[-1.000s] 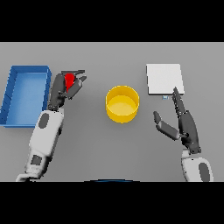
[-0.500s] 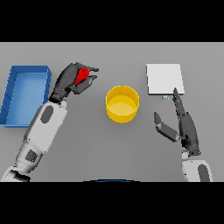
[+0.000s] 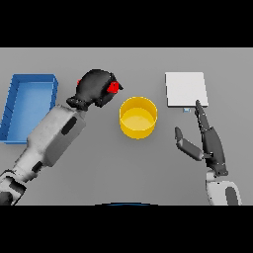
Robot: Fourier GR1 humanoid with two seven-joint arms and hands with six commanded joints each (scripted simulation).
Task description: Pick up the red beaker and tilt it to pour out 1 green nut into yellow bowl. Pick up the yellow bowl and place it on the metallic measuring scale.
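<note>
Left robot hand (image 3: pixel 94 89) curled tight round the beaker (image 3: pixel 114 87), dark fingers wrapped over it so that only a small red part shows at the right edge of the fist. Raised off the grey worktop (image 3: pixel 99 163) and reaching in from the lower left, white and grey forearm slanting up toward the middle. Beaker just left of the bowl (image 3: pixel 138 117) and slightly farther back, close to its rim without visibly touching. Cannot tell how far the beaker is tilted, nor make out any nut inside it.

Bowl yellow, round, upright on the worktop near the centre, interior showing plain yellow.

Scale (image 3: pixel 186 89) to the right of the bowl and farther back, a flat pale square plate lying flat, with a small mark at its near edge. Clear of the bowl, carrying nothing.

Right robot hand (image 3: pixel 207 141) at the right, near side of the scale, fingers straight and pointing toward the plate's near edge, thumb spread out to the left, holding nothing.

Blue bin (image 3: pixel 15 106) at the far left, open-topped, rectangular, well apart from the bowl.
</note>
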